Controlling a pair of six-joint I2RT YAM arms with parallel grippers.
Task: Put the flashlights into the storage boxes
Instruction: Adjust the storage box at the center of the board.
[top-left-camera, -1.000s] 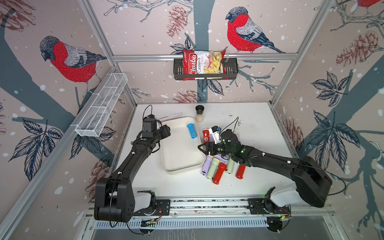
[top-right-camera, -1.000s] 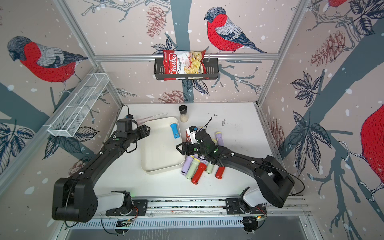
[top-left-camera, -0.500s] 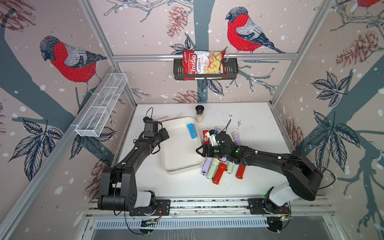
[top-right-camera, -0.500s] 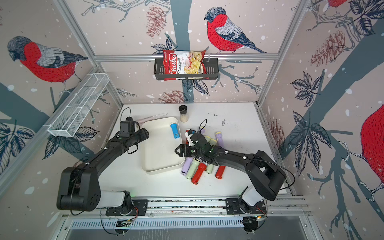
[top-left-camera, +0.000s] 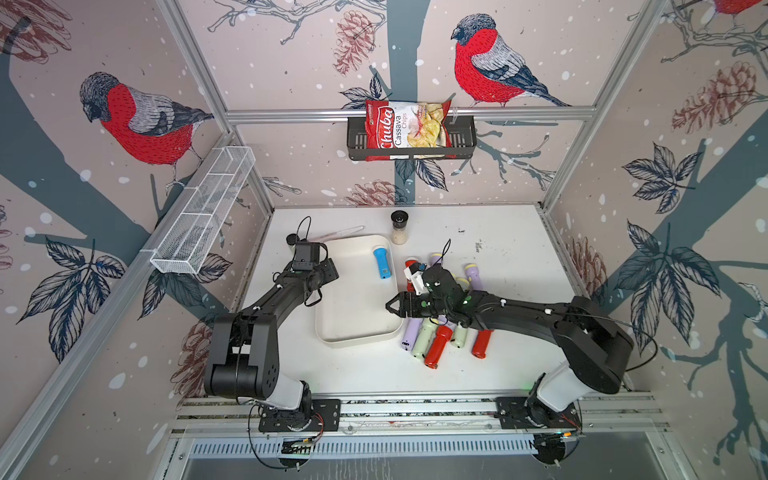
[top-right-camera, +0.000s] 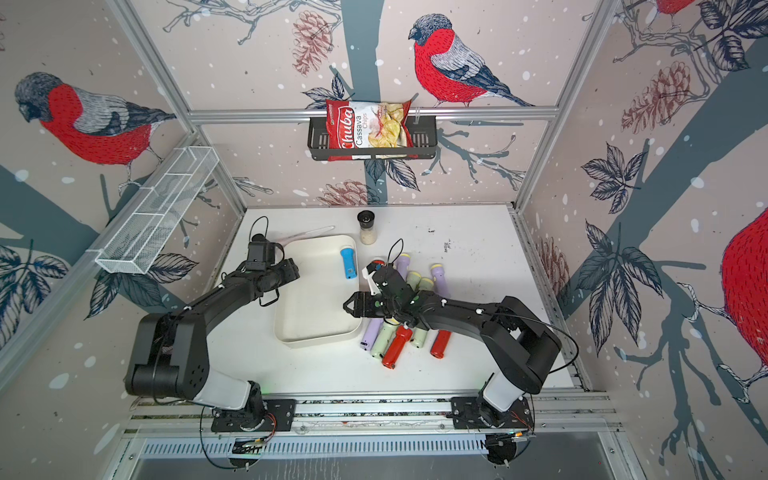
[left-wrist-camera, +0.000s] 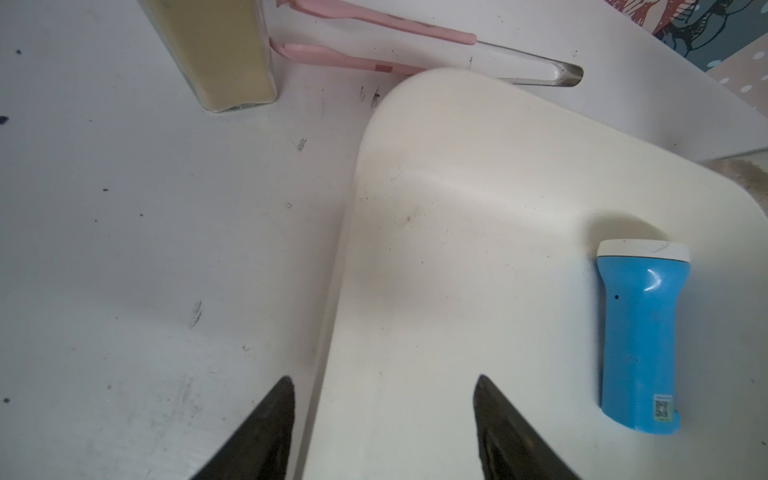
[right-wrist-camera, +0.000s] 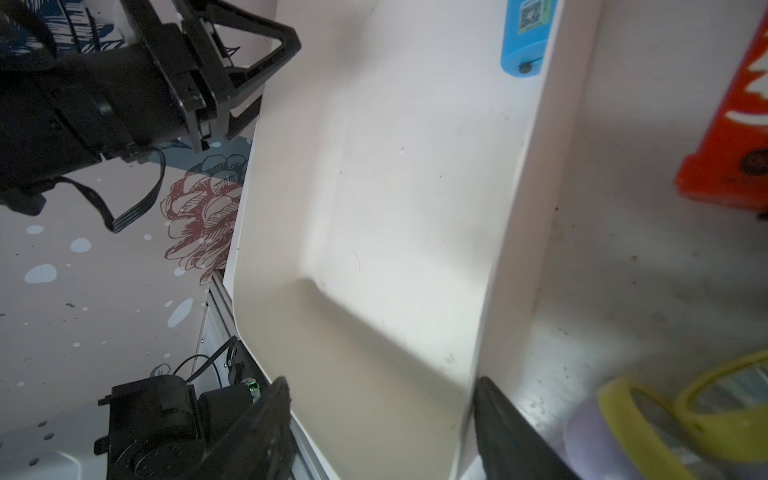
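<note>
The cream storage box lies mid-table with one blue flashlight inside. Several lilac, pale green and red flashlights are piled just right of it. My right gripper is open and empty, low at the box's right wall; one fingertip sits outside that wall. My left gripper is open and empty, straddling the box's left rim.
A black-capped glass jar and pink-handled tongs lie behind the box. A white mesh basket hangs on the left wall. A black basket with a chips bag hangs on the back wall.
My right gripper has come down a little at the box's right wall. The left gripper has come down at the box's left rim.
</note>
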